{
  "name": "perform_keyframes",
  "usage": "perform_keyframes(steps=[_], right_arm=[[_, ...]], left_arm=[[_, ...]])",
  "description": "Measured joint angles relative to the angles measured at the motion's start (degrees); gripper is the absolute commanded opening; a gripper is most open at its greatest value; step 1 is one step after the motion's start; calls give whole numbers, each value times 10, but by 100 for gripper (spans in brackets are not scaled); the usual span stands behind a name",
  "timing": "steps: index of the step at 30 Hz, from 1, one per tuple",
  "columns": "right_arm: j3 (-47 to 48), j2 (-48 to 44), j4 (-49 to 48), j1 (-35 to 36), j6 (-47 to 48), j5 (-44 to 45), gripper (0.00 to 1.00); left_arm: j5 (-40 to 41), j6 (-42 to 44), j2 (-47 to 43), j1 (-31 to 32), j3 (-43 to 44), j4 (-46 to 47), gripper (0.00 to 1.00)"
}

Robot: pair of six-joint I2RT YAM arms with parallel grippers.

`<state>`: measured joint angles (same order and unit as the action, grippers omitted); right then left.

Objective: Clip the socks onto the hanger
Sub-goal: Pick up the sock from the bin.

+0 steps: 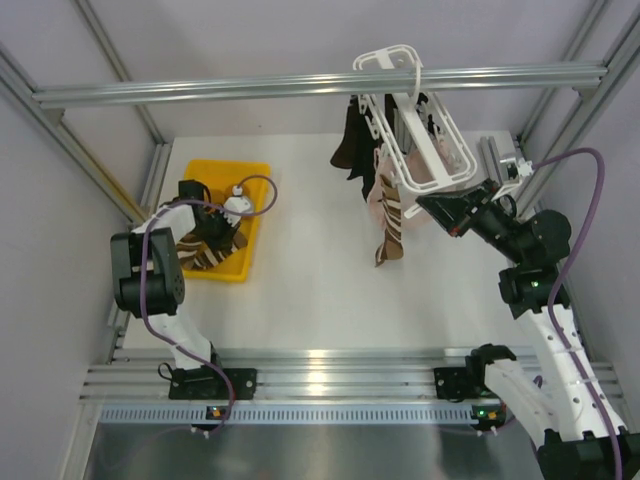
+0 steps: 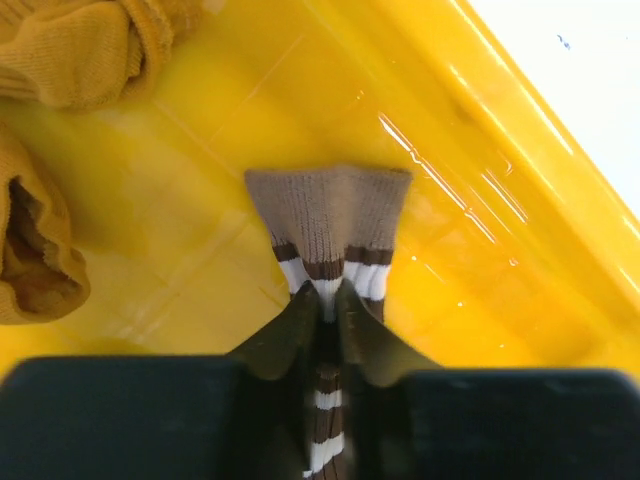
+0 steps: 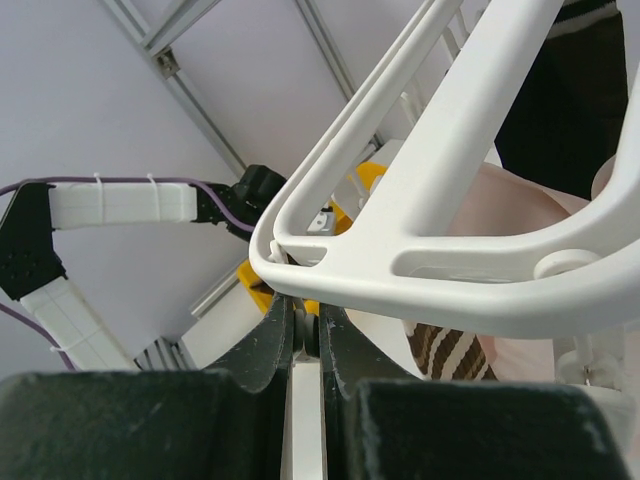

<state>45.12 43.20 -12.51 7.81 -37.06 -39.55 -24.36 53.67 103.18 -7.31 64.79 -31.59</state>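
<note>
The left gripper (image 2: 322, 298) pinches the limp striped sock (image 2: 330, 215) below its 12 o'clock cuff; the right gripper (image 3: 305, 318) clamps the rigid hanger (image 3: 430, 200).

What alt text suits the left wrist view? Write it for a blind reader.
The left arm's dark fingers pinch a brown ribbed fabric sock with cream stripes inside a glossy yellow plastic tray. Mustard yellow knitted socks lie bunched at the upper left.

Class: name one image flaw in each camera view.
Top external: glare whitens the aluminium front rail. Left wrist: glare streaks on the yellow plastic tray; black left tool blurred. Right wrist: black right tool out of focus, white plastic hanger sharper.
</note>
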Motion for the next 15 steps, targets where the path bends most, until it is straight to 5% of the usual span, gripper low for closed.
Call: perform_keyframes(steps=[2,9,15], right_arm=[[0,0,2,0,0,0,0],[3,0,3,0,1,0,0],[12,0,2,0,0,-3,0]], left_arm=[[2,0,-6,1,-6,4,0],[-15,-11,-41,-8,-8,-42,0],[-95,-12,-198,-35,17,-115,0]])
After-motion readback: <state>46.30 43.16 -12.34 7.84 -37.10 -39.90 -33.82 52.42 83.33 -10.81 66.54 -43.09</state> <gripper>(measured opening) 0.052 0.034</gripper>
